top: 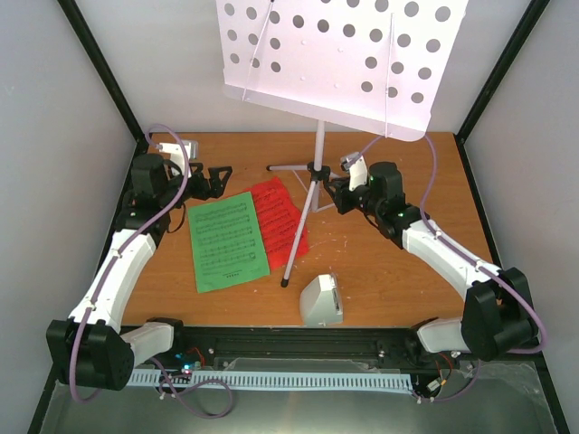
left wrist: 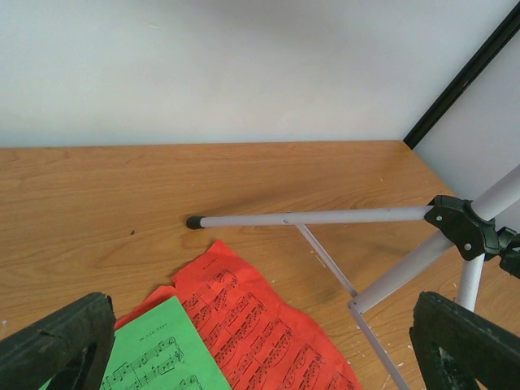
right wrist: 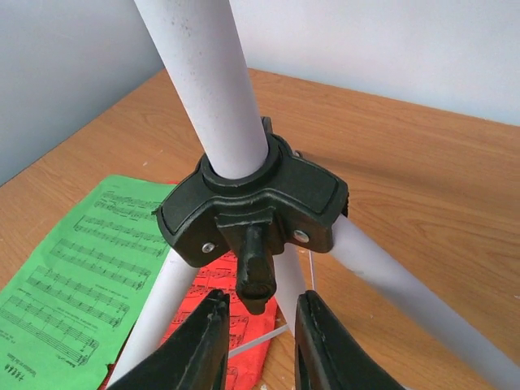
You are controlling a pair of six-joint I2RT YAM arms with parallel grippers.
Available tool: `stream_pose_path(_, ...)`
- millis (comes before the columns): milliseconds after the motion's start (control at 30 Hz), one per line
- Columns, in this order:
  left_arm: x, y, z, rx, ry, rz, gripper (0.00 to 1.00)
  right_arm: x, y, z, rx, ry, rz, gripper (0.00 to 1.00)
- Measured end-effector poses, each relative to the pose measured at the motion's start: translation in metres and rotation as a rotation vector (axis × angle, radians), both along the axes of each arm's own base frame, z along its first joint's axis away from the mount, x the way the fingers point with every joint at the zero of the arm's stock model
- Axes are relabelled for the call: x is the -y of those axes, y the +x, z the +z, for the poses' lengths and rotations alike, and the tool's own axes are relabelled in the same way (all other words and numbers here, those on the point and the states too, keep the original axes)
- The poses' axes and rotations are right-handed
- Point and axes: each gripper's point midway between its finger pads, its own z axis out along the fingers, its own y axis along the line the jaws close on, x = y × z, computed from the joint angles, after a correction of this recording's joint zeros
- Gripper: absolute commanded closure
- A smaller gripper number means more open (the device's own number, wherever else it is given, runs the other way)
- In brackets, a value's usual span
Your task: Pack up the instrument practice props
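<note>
right gripper [right wrist: 262,315], jaws narrow at the knob [right wrist: 253,272] of the music stand [right wrist: 213,89], hold unclear; left gripper [left wrist: 260,345] gapes empty; slipping could topple it

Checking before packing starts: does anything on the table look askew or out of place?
The red sheet lies crooked, partly under the green sheet, and a leg of the music stand crosses over it, so it may snag if pulled. Nothing looks spilled, but the red sheet is crumpled.
</note>
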Motion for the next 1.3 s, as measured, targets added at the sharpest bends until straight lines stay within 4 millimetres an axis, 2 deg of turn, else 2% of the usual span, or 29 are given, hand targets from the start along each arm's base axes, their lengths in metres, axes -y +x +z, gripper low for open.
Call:
stream_pose_path(367,0.0,-0.001,0.001,0.008,0.003,0.0,0.01,-0.005,0.008,0.001,0.056,-0.057,0.032,0.83)
stream_pose_path(600,0.0,-0.001,-0.002,0.003,0.003,0.0,0.01,-0.008,0.009,0.001,0.107,-0.127,0.042,0.93)
stream_pose_path(733,0.0,-0.001,-0.002,0.003,0.003,-0.001,0.01,-0.008,0.009,0.0,0.146,-0.19,0.05,0.97)
stream_pose_path(933,0.0,-0.001,-0.002,0.003,0.003,-0.002,0.01,-0.006,0.009,0.001,0.247,-0.309,0.088,0.97)
stream_pose_path(1167,0.0,-0.002,-0.003,0.0,0.002,-0.005,0.01,0.002,0.009,0.001,0.428,-0.538,0.113,0.97)
stream_pose_path(1233,0.0,-0.003,-0.004,-0.001,0.002,-0.006,0.0,0.003,0.009,0.001,0.461,-0.589,0.117,0.9)
stream_pose_path(1300,0.0,-0.003,-0.004,-0.001,0.002,-0.006,0.01,0.003,0.009,0.002,0.479,-0.612,0.122,0.7)
